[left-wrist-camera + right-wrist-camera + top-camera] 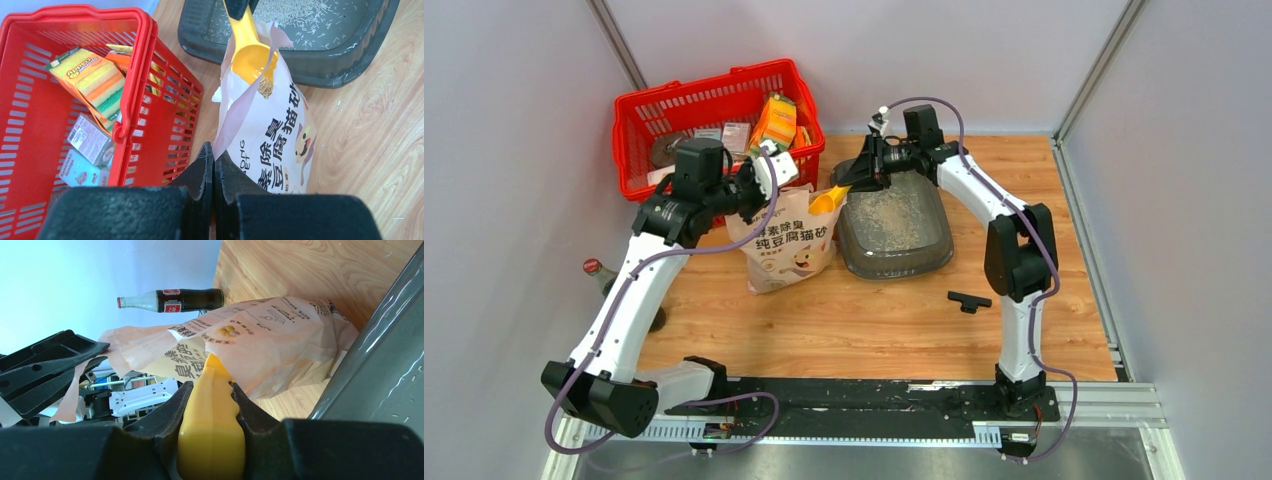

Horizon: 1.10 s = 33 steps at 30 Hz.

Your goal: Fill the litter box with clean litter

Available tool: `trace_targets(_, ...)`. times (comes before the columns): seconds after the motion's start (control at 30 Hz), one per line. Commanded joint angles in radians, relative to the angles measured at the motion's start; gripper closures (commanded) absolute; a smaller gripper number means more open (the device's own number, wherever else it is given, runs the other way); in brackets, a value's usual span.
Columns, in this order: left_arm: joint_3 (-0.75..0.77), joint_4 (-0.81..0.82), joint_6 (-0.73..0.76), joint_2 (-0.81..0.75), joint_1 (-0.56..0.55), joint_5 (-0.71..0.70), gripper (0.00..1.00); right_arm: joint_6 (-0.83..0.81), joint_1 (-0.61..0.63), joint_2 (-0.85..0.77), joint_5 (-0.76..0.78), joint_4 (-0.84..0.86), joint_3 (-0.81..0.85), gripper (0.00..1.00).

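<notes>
Left of the litter box (896, 268) on the table (874, 330), the paper bag (789, 250) stands upright with the red basket (704, 95) just behind it. Its torn mouth is turned toward the box, so the carry from one to the other is short. My left hand (214, 156) is pinched shut on the bag's top edge. I read that grip as holding the mouth open and steadying the bag while the other arm digs. My right hand (210, 390) is clamped on the handle of the yellow scoop (250, 50), reaching in over the corner of the box. The scoop's bowl sits in the bag's opening with a small clump of granules at its lip. The litter (894, 215) lies only as a thin pale patch across the middle of the box floor, with dark plastic showing all around it, so I judge the filling well short of done. For the next move I would keep the bowl level as it comes out, clear the bag's edge, and tip it only once it is past the rim. What worries me is the paper snagging the bowl and spilling the load. A few stray grains already lie on the wood beside the box.
</notes>
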Motion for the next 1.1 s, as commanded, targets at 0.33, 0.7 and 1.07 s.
trace_targets(0.33, -0.018, 0.188, 0.057, -0.155, -0.010, 0.038, 1.00, 0.048, -0.049, -0.075, -0.037, 0.006, 0.016, 1.00)
trace_targets(0.7, -0.057, 0.195, 0.031, -0.176, -0.014, 0.044, 1.00, -0.046, -0.052, -0.134, -0.014, -0.064, 0.036, 1.00)
trace_targets(1.07, -0.072, 0.199, 0.028, -0.182, -0.022, 0.049, 1.00, 0.089, -0.101, -0.133, -0.043, 0.034, -0.044, 1.00)
